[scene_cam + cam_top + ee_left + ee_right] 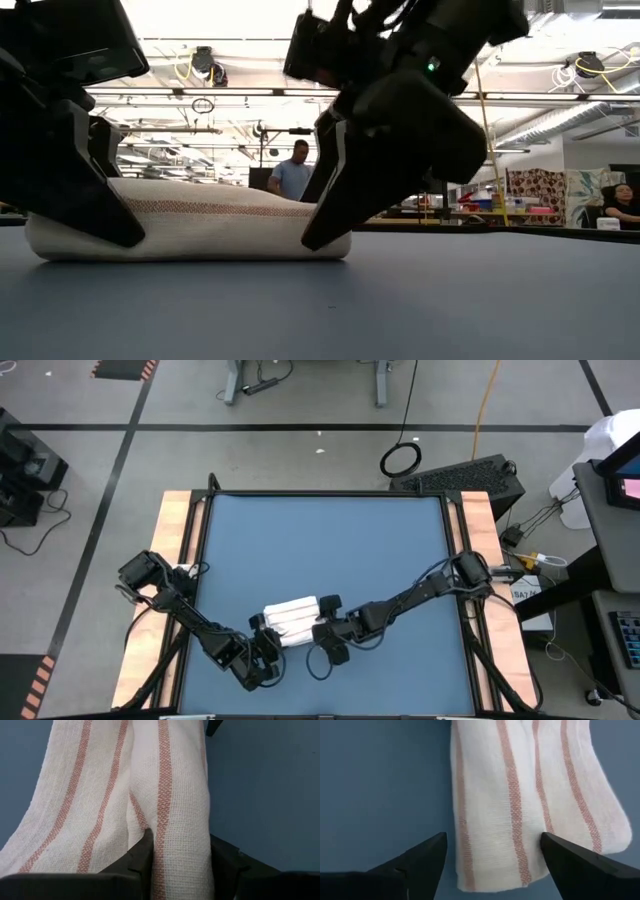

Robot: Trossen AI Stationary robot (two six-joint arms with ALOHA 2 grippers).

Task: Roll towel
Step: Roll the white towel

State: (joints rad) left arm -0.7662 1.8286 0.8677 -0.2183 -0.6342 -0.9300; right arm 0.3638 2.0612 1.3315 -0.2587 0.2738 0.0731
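While the towel lies as a short fat roll near the front middle of the blue table, both grippers sit at its ends. Left gripper pinches a fold of the roll's end between its two dark fingers, cloth squeezed into a narrow ridge there. Right gripper stands spread wide, one finger off the cloth beside the other end and one over the cloth against the fold in the wrist view; nothing held. Risks, judged: if the left gripper pulls away with the fold pinched, it could drag the outer layer and unwind the roll; cloth is thin and loose, so it likely springs open once let go. If the right fingers close or come down off-centre they may catch only the top layer, or shove the roll sideways on the smooth tabletop. Lifting by one end would probably let the roll sag and telescope. Material: coarse open-weave white cotton with narrow reddish-brown stripes running lengthwise, soft, slightly puffy, rounded end edges; low view shows a flattened oval profile rather than a tight cylinder. Table surface matte blue, flat, with wooden side rails.
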